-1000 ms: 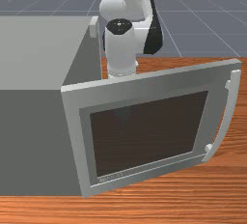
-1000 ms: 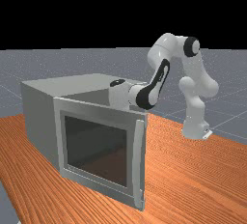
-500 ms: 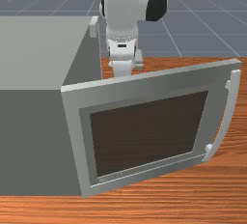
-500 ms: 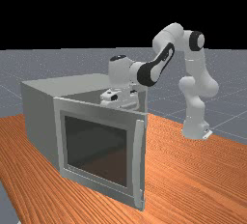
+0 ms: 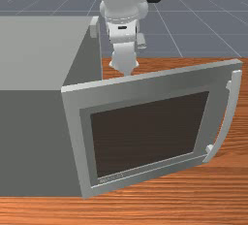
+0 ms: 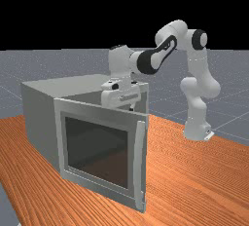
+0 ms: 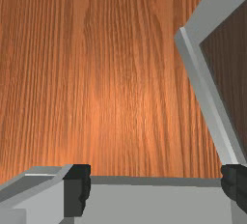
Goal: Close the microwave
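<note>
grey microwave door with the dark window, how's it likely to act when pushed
The grey microwave door should be stiff, being a flat framed panel. It likely swings rather than slides, since one upright edge meets the grey boxy body.

In the wrist view, two black fingers (image 7: 77, 189) stand well apart, with a flat, light grey part of the microwave body (image 7: 154, 203) between them, edged by a darker grey strip. Angular grey pieces lie beside one finger. Toward the other finger runs the pale grey rim of the microwave door (image 7: 202, 88), framing a dark brown pane (image 7: 231, 63); whether they touch is unclear. Beyond lies the orange-brown, straight-grained wooden table (image 7: 116, 88).
</note>
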Controlling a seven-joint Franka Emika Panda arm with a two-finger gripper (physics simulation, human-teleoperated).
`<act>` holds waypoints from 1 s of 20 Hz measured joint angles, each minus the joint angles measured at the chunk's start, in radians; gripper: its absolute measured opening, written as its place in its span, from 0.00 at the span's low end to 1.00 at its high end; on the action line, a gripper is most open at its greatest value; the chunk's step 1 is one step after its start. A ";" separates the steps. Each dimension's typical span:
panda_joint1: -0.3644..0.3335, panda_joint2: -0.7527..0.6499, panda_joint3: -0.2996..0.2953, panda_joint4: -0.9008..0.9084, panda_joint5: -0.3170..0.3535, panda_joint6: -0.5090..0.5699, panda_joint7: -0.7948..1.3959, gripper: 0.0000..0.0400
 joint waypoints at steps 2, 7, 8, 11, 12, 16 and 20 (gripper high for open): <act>0.008 0.000 0.013 0.000 0.023 0.002 0.013 1.00; 0.084 0.007 0.024 0.009 -0.051 0.013 0.207 1.00; 0.092 0.009 0.028 0.012 -0.052 0.013 0.217 1.00; 0.087 0.000 0.040 0.039 -0.023 -0.031 0.158 1.00; 0.094 -0.019 0.035 0.027 -0.053 -0.014 0.178 1.00; 0.094 -0.037 0.035 0.080 -0.054 -0.080 0.181 1.00; 0.095 -0.035 0.034 0.122 -0.052 -0.131 0.202 1.00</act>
